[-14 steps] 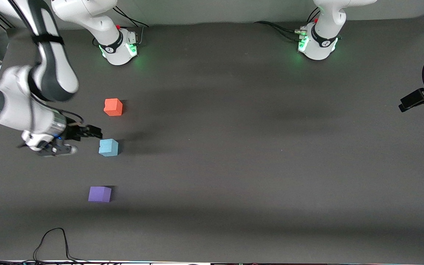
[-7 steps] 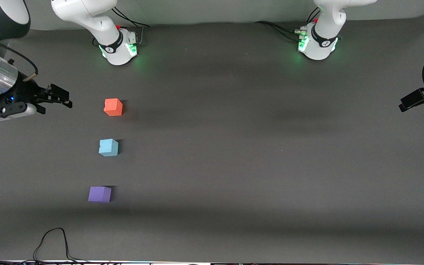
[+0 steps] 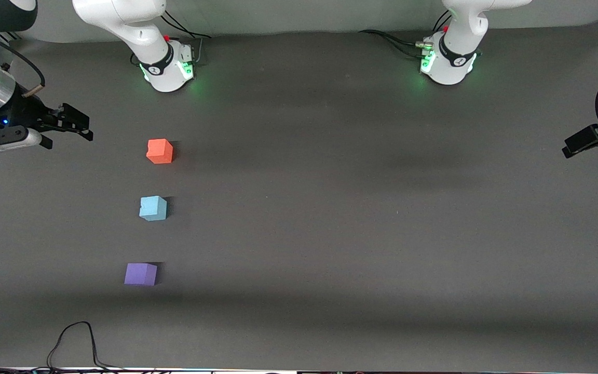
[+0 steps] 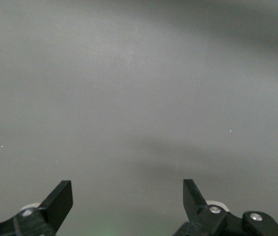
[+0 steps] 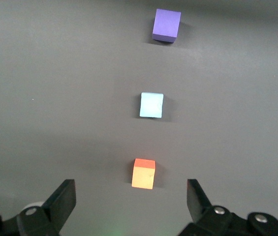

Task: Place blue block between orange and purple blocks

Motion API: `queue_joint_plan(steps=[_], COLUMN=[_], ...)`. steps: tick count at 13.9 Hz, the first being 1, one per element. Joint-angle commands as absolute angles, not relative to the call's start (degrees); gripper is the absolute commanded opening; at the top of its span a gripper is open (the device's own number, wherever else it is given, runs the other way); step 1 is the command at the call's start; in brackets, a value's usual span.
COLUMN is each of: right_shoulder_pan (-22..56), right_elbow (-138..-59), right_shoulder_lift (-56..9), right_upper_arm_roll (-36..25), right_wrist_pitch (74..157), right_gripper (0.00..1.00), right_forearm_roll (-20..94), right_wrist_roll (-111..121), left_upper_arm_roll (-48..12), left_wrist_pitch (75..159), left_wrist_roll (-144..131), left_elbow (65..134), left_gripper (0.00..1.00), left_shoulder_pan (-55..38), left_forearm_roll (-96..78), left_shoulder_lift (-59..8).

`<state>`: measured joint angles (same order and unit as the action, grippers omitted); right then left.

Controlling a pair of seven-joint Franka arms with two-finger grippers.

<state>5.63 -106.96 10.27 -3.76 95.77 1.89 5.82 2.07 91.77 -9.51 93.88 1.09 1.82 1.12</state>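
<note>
Your blue block rests on the dark table, toward the right arm's end, and it lies between the other two cubes in one loose row. The orange block sits farther from the front camera than the blue block, apart from it; the purple block sits nearer to that camera, also apart. No cube touches another, and each stands flat on its base. In the right wrist view you see the same row: orange block, blue block, purple block, in that order outward from the fingers.

Your right gripper hangs in the air over the table's edge at the right arm's end, clear of all three cubes. Its fingers are spread wide and hold nothing.

Your left gripper hangs at the left arm's end of the table, well apart from the blocks, and that arm waits. Its fingers are likewise spread wide, with only bare table before them.
</note>
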Motion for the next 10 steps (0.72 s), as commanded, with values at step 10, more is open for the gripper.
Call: queue_joint_plan(steps=[10], right_shoulder_pan=[5.3], right_elbow=[-107.1], right_shoulder_lift=[10.4], right_upper_arm_roll=[-5.2], right_wrist_pitch=[94.8], right_gripper=[1.00], right_forearm_roll=[1.1], right_wrist_roll=[5.6], left_upper_arm_roll=[1.9], left_wrist_pitch=[93.0], left_wrist_roll=[-9.5], left_elbow=[93.1], left_gripper=[1.00], left_shoulder_pan=[1.2], left_forearm_roll=[1.0], left_shoulder_lift=[0.6])
